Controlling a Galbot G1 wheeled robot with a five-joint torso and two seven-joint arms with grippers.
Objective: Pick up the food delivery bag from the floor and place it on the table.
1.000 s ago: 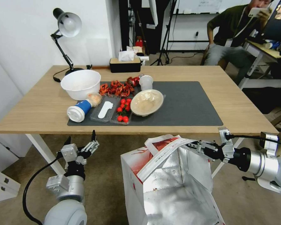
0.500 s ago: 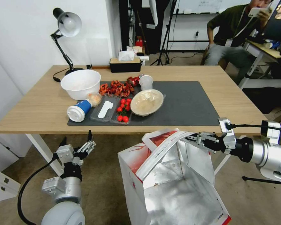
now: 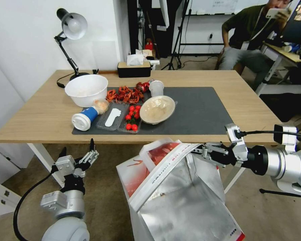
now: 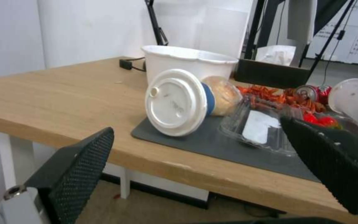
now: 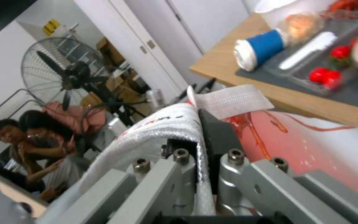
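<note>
The red-and-white food delivery bag (image 3: pixel 177 190) with its foil lining hangs tilted off the floor (image 3: pixel 107 187), just in front of the table (image 3: pixel 40 113). Its top reaches about the height of the table's front edge. My right gripper (image 3: pixel 199 151) is shut on the bag's upper rim beside a white strap handle. In the right wrist view the right gripper (image 5: pixel 199 130) pinches the folded rim, with the bag's red print (image 5: pixel 295 149) behind it. My left gripper (image 3: pixel 77 152) stands open and holds nothing, low by the table's front left leg. Its black fingers (image 4: pixel 79 168) are spread wide.
A dark mat (image 3: pixel 204 110) on the table carries a white bowl (image 3: pixel 86 89), a tipped blue cup (image 3: pixel 85 117), a tray of cherry tomatoes (image 3: pixel 132 118) and a lidded bowl (image 3: pixel 157 109). A lamp (image 3: pixel 72 26) and a tissue box (image 3: pixel 133 68) stand behind. The mat's right half is bare.
My right gripper has moved left with the bag in it. The bag now tilts more and its mouth has swung left. My left arm has risen slightly and drifted left.
</note>
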